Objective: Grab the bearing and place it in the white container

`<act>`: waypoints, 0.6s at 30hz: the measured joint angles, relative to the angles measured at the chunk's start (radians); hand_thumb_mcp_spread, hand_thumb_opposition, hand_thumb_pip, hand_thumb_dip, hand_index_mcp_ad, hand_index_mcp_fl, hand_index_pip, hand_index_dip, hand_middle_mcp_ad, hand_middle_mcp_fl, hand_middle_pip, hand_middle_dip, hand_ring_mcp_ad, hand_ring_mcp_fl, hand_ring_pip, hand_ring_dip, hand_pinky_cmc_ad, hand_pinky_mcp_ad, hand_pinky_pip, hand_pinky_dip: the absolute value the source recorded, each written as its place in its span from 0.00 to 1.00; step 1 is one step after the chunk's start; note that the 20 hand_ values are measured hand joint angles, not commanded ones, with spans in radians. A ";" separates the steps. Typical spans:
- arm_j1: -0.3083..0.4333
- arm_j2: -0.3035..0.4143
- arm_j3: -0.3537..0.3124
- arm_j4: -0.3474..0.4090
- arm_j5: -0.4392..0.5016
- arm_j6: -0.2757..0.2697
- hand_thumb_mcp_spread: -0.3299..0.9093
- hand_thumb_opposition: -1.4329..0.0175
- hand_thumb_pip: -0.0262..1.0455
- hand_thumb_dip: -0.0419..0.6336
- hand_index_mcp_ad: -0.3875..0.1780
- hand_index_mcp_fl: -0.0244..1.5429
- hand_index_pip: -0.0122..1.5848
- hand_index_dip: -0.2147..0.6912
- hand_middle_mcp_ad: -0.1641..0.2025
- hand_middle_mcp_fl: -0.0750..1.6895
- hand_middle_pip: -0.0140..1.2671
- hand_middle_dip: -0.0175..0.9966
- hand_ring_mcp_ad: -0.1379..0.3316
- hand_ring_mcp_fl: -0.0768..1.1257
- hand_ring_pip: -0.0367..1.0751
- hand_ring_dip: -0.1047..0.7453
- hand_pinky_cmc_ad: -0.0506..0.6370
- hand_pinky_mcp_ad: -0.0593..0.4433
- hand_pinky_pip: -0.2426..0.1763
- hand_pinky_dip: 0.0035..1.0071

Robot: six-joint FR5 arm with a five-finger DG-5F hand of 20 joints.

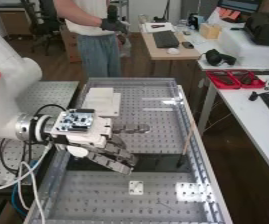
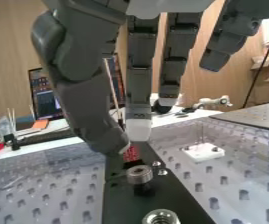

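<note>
At the centre-left of the high view, the hand (image 1: 95, 132) is mostly open over the black strip (image 1: 159, 162), its fingers loosely extended and no grasped object visible, while they partly hide the strip beneath. In the wrist view, the bearing (image 2: 139, 174) appears to be the ridged metal ring on a dark mount, just beyond the thumb tip, its face turned up and its axis roughly upright. A similar metal ring (image 2: 160, 217) is cut off by the view's edge, and fingertips partly cover a red piece (image 2: 131, 153). Pale flat shapes (image 1: 101, 95) overlap left of upper centre in the high view; whether either is the white container is hard to tell
</note>
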 joint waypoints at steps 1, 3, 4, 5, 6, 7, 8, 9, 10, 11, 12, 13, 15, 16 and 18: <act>0.000 -0.001 0.001 -0.001 -0.002 0.000 0.84 0.36 0.48 0.60 0.38 0.04 0.07 0.18 0.31 0.39 0.53 0.86 0.37 0.39 0.14 0.83 0.57 0.58 0.51 0.15; 0.000 -0.007 0.009 -0.010 -0.009 -0.006 0.83 0.36 0.48 0.60 0.38 0.04 0.07 0.18 0.31 0.36 0.51 0.86 0.36 0.39 0.14 0.84 0.57 0.58 0.51 0.15; 0.000 -0.008 0.012 -0.015 -0.010 -0.008 0.83 0.36 0.48 0.60 0.37 0.04 0.07 0.18 0.31 0.35 0.51 0.86 0.36 0.39 0.13 0.84 0.57 0.58 0.52 0.15; 0.000 -0.010 0.016 -0.024 -0.012 -0.010 0.83 0.36 0.48 0.60 0.37 0.04 0.07 0.18 0.31 0.34 0.51 0.86 0.36 0.39 0.14 0.84 0.57 0.58 0.51 0.15; 0.000 -0.010 0.019 -0.029 -0.014 -0.012 0.84 0.36 0.48 0.60 0.37 0.04 0.07 0.18 0.31 0.33 0.50 0.87 0.36 0.39 0.13 0.85 0.57 0.58 0.51 0.15; 0.000 -0.010 0.022 -0.034 -0.016 -0.013 0.82 0.36 0.48 0.60 0.37 0.04 0.07 0.18 0.31 0.31 0.50 0.87 0.37 0.38 0.13 0.85 0.57 0.58 0.51 0.15; 0.001 -0.010 0.022 -0.034 -0.017 -0.015 0.82 0.36 0.48 0.60 0.36 0.04 0.07 0.18 0.32 0.31 0.50 0.87 0.37 0.38 0.14 0.87 0.57 0.58 0.51 0.15; 0.000 -0.009 0.022 -0.030 -0.018 -0.016 0.82 0.36 0.48 0.60 0.35 0.04 0.07 0.18 0.32 0.31 0.49 0.87 0.37 0.38 0.14 0.87 0.57 0.58 0.51 0.15; 0.000 -0.009 0.023 -0.029 -0.018 -0.017 0.82 0.36 0.48 0.60 0.35 0.04 0.07 0.18 0.32 0.30 0.49 0.87 0.37 0.36 0.14 0.87 0.57 0.58 0.51 0.15; 0.000 -0.008 0.023 -0.029 -0.019 -0.019 0.82 0.36 0.48 0.60 0.35 0.04 0.07 0.18 0.32 0.30 0.49 0.87 0.37 0.37 0.14 0.87 0.57 0.58 0.51 0.15; 0.000 -0.008 0.024 -0.032 -0.019 -0.022 0.82 0.36 0.48 0.60 0.35 0.04 0.07 0.18 0.32 0.30 0.49 0.87 0.37 0.37 0.14 0.87 0.57 0.58 0.51 0.15; 0.000 -0.008 0.025 -0.032 -0.020 -0.023 0.82 0.36 0.48 0.60 0.35 0.04 0.07 0.18 0.32 0.30 0.49 0.87 0.37 0.37 0.13 0.87 0.57 0.58 0.51 0.15; -0.001 -0.009 0.026 -0.031 -0.021 -0.026 0.81 0.36 0.48 0.60 0.35 0.04 0.07 0.18 0.32 0.30 0.49 0.87 0.37 0.37 0.14 0.88 0.57 0.58 0.51 0.15; -0.001 -0.010 0.026 -0.031 -0.021 -0.026 0.82 0.36 0.48 0.60 0.35 0.04 0.07 0.18 0.32 0.30 0.49 0.87 0.34 0.37 0.13 0.88 0.57 0.58 0.52 0.15; -0.001 -0.014 0.029 -0.031 -0.024 -0.028 0.82 0.37 0.48 0.60 0.35 0.04 0.07 0.18 0.32 0.30 0.49 0.87 0.33 0.37 0.14 0.89 0.57 0.58 0.51 0.15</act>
